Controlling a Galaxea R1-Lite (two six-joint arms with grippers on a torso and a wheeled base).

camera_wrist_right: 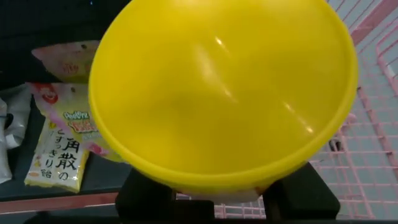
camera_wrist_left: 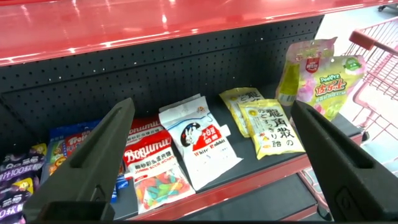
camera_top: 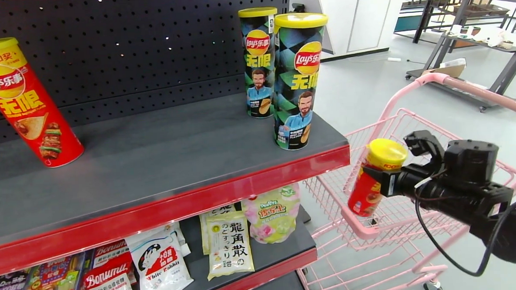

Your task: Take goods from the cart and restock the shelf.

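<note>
A shop aisle with a pale floor: a grey shelf (camera_top: 176, 166) with a red front lip and a black pegboard back stands on the robot's left, and a pink cart (camera_top: 394, 117) on its right.

Nearest is the right gripper (camera_top: 394, 165), clamped on a red can (camera_top: 365, 197) just under its yellow lid (camera_top: 387, 153). It holds the can tilted over the cart's near corner. How far the fingers wrap round it is hard to judge, because the lid (camera_wrist_right: 224, 93) hides the grip from the wrist. The left gripper (camera_wrist_left: 211, 168) is spread wide and empty, facing the lower shelf, with flat snack packets (camera_wrist_left: 199, 140) lying just beyond its fingers.

Up and to the left of the held can is the shelf lip. Beyond the lip two dark green cans (camera_top: 299, 82) stand upright, one behind the other. Well to the left, another red can (camera_top: 25, 103) stands upright on the shelf.

**Risks**
- The high, tilted grip could let the can swing or slip.
- A low lift could catch the can's base on the red lip.
- A path that passes too close could topple the front green can, which stands near the edge.

**Labels**
- The held can is red, with a food picture low on its side.
- The green cans carry a round red-and-yellow badge, large yellow characters and a printed figure in blue.
</note>
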